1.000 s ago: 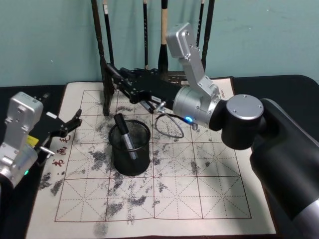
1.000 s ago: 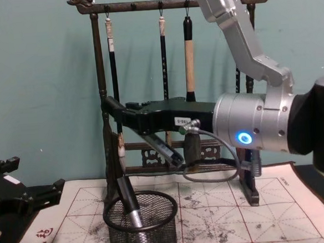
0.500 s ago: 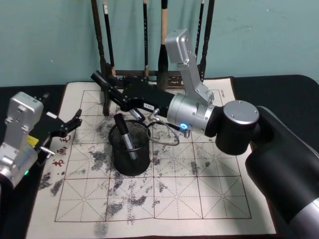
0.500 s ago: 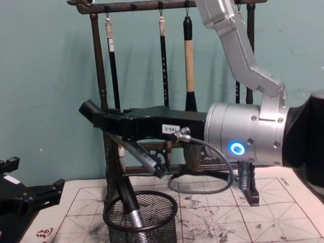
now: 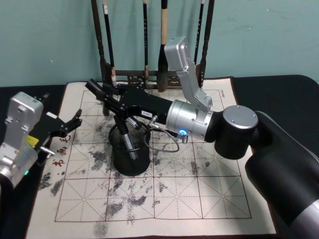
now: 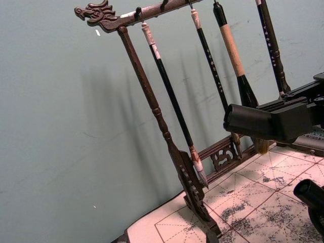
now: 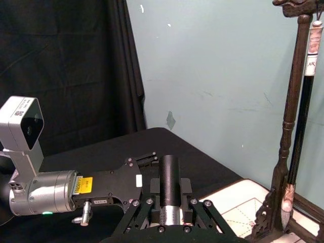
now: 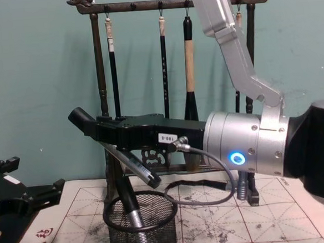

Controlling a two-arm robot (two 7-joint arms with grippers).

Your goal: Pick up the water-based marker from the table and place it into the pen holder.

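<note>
Desk (image 5: 279,84): dark, with the mat spread across it.
Mat (image 5: 199,199): pale, gridded and ink-stained; it carries the rack and the holder.
Rack (image 8: 99,76): dark wood, standing along the mat's back edge with brushes hanging from it.
Right gripper (image 8: 98,128): reaches over the mat's back-left part, clamped narrow on the marker.
Left gripper (image 5: 67,124): parked at the mat's left edge; open or closed, I cannot tell.
Holder (image 5: 130,162): black mesh cup with a thick rim, upright, left of the mat's middle. A second marker (image 5: 125,133) leans inside it.
Marker (image 8: 81,119): long and round, with a black cap and a silver-grey barrel. It is held at a slant, its free end tipped up and away from the arm. It sits above the holder's rim and toward the mat's back-left corner, not yet in the cup.
Handling: probably light, stiff plastic. The smooth barrel could twist or slide in the jaws.
Hold: near the cap's edge, as it is now, looks sound.
Next move: it likely needs tipping toward upright over the opening, clear of the second marker.
</note>
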